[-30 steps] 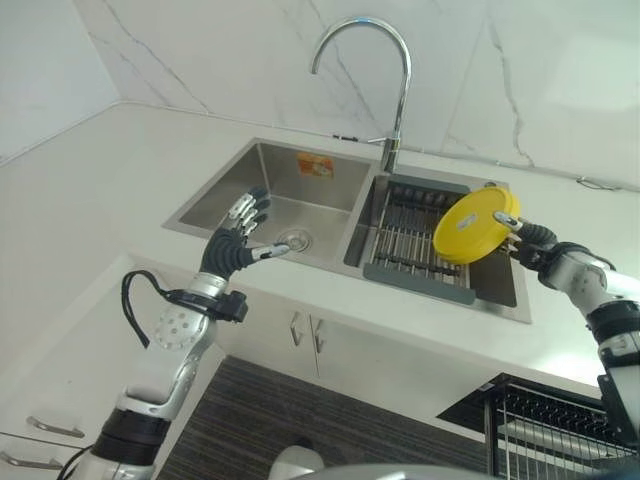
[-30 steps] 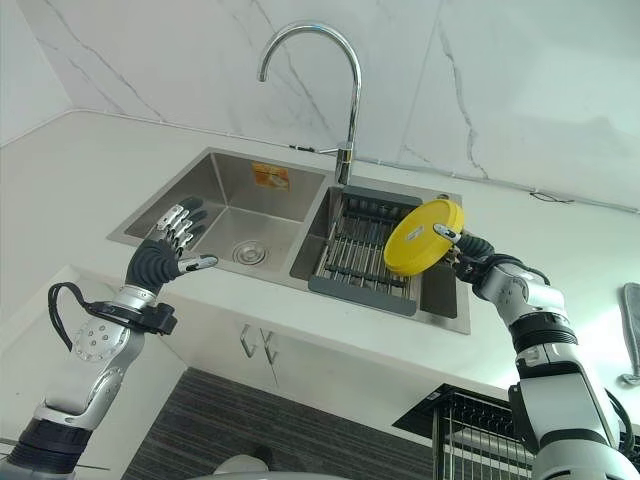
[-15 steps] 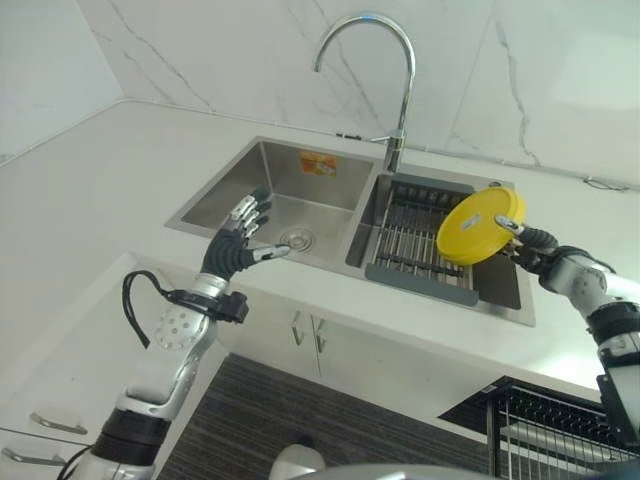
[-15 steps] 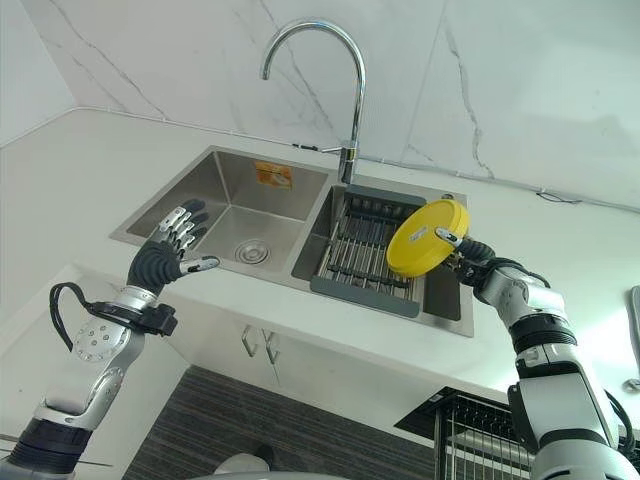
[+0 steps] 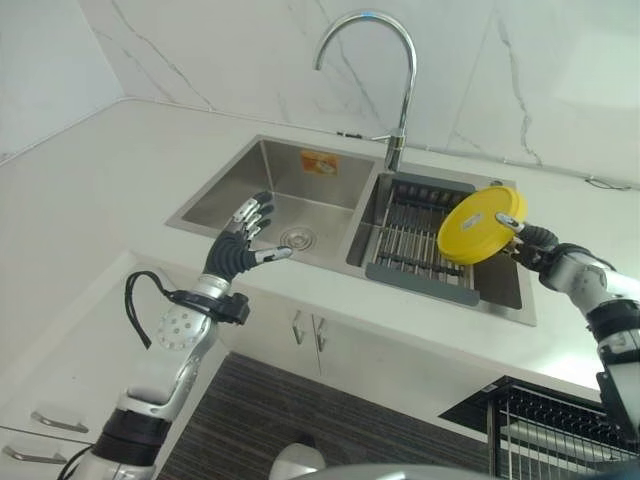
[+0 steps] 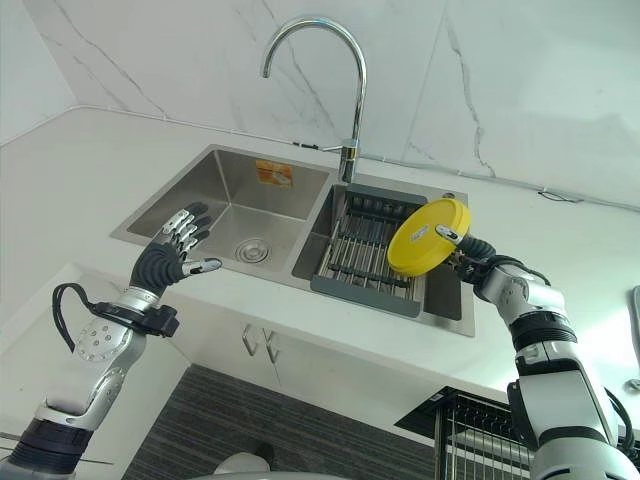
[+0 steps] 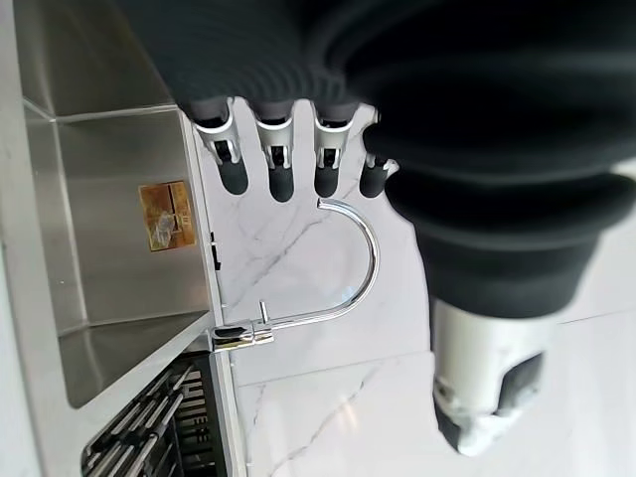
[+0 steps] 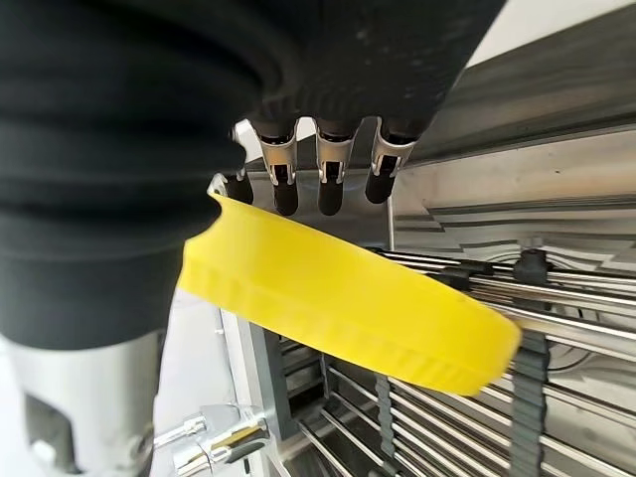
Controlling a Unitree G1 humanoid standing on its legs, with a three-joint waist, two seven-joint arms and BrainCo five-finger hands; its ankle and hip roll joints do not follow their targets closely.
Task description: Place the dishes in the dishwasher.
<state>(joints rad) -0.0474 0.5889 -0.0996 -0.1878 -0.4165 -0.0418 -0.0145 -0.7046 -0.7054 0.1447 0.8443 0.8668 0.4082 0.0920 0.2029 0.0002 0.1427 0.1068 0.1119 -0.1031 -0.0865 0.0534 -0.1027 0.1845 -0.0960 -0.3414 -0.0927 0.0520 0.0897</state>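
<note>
Above the steel sink's [image 5: 300,195] drying rack [image 5: 425,240], right hand [image 5: 530,240] pinches round yellow plastic plate [image 5: 478,224]; left hand [image 5: 240,245] spread; grip should stay firm during transfer.

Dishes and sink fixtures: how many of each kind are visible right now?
Yellow plate, in right hand: 1
Sink basins: 2
Drying rack: 1
Faucet: 1
Dishwasher rack: 1
Left hand, open over the sink's front edge.
Total: 6
</note>
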